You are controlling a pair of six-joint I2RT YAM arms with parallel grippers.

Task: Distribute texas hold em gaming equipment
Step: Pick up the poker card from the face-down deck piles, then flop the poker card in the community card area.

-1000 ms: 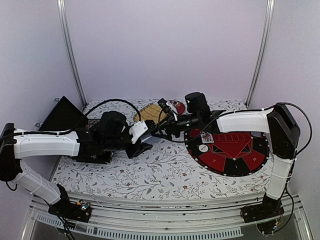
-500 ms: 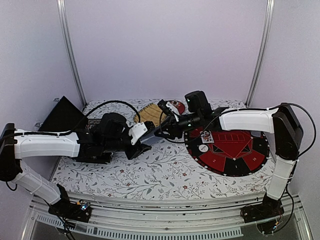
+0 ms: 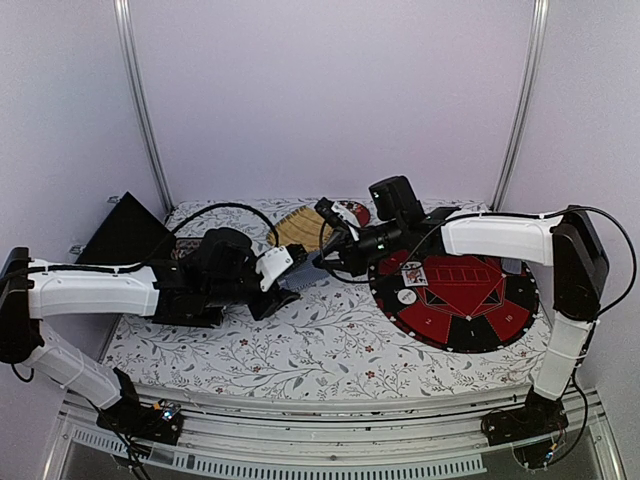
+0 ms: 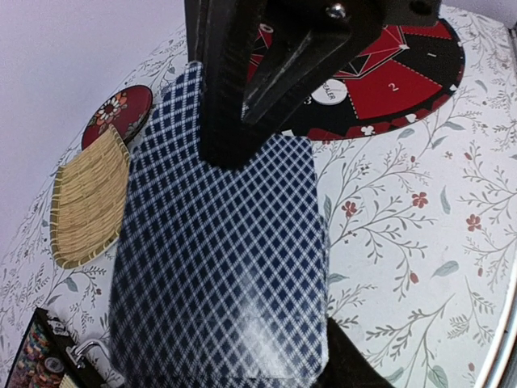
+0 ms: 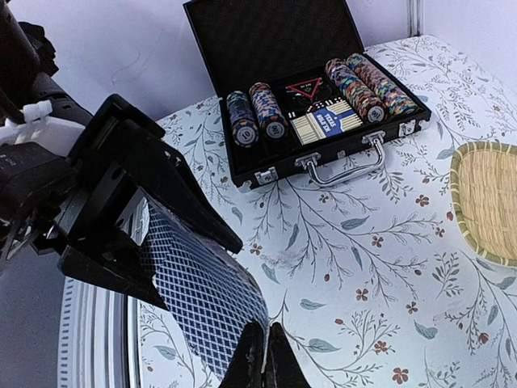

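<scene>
Pale lilac walls (image 3: pixel 330 100) close in a bench (image 3: pixel 330 345) spread with a white cloth printed with leafy sprigs and small red flowers. At the far left an open black case (image 5: pixel 275 40) holds rows of mixed-colour poker chips (image 5: pixel 257 109) on either side of a boxed pack of cards (image 5: pixel 327 123). Near the back edge, a woven bamboo tray (image 4: pixel 85 198) lies just beside a round red lacquer dish (image 4: pixel 117 113). On the right lies a round red-and-black poker mat (image 3: pixel 470 300), carrying a white dealer button (image 4: pixel 329 93) and a face-up card (image 3: pixel 415 275) close to it.

Between case and mat, above the cloth, the left claw (image 3: pixel 283 290) grips the card deck (image 4: pixel 234 267), its blue lattice back up. The right claw (image 5: pixel 262 356) reaches across, its fingers pinched tight at the outer edge of the top card (image 5: pixel 202 307).
</scene>
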